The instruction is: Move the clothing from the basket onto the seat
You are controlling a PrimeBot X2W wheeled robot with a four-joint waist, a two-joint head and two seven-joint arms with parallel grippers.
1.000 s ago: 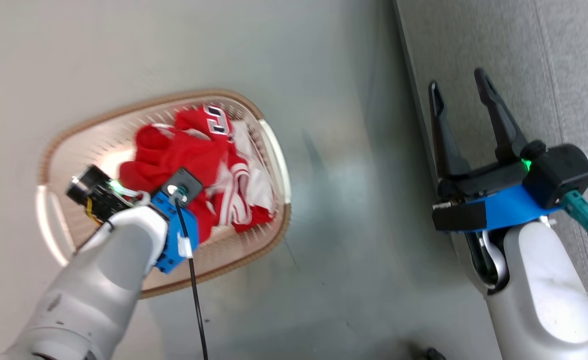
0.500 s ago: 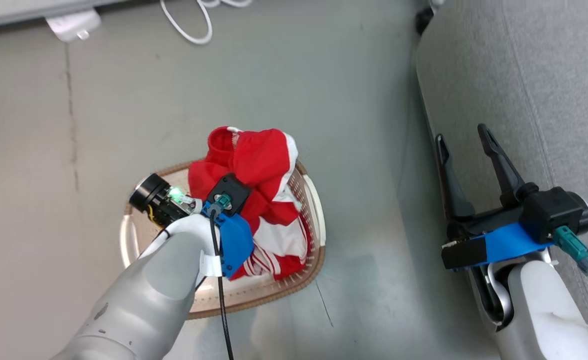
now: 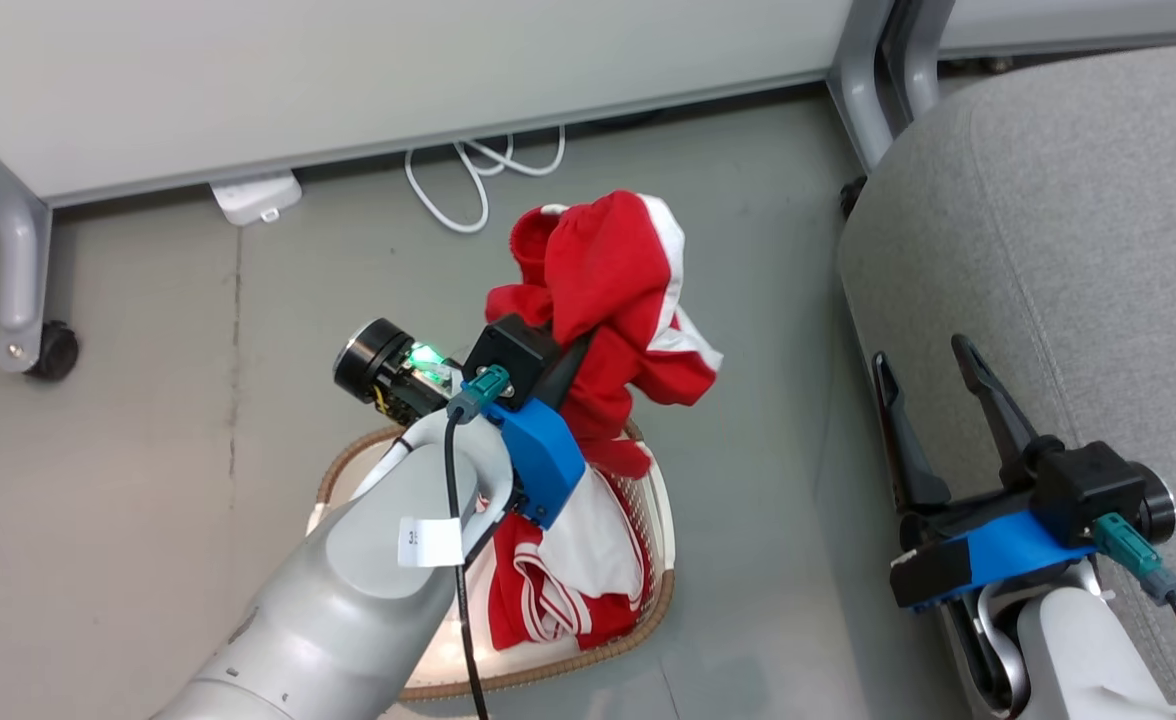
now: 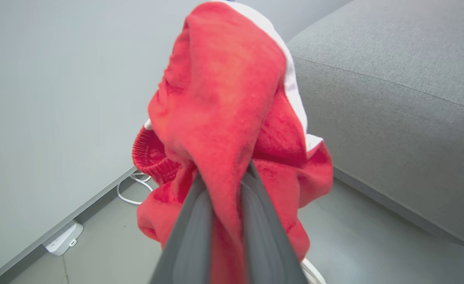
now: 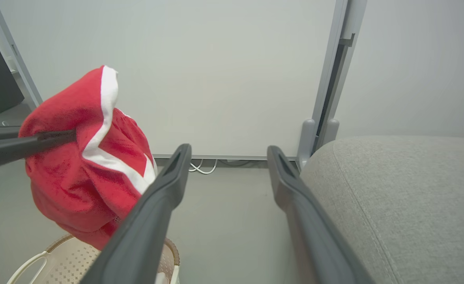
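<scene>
Red garment with white stripe [image 3: 613,290], centre of the head view, hangs above the basket [image 3: 660,520], pinched between the 2 narrowed fingers of the left gripper [image 4: 225,177]. A 2nd red-and-white garment [image 3: 568,580] lies in the basket, lower centre. Grey seat [image 3: 1048,220] at right; right gripper [image 3: 919,352], lower right, spread wide, empty.

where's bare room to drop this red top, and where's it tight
The visible seat top is bare past its rounded corner; only the open right end effector sits by its floor-side edge. The floor strip between basket and seat is free. Crowded: the basket, clothing left inside, below the red garment the left end effector holds.
</scene>
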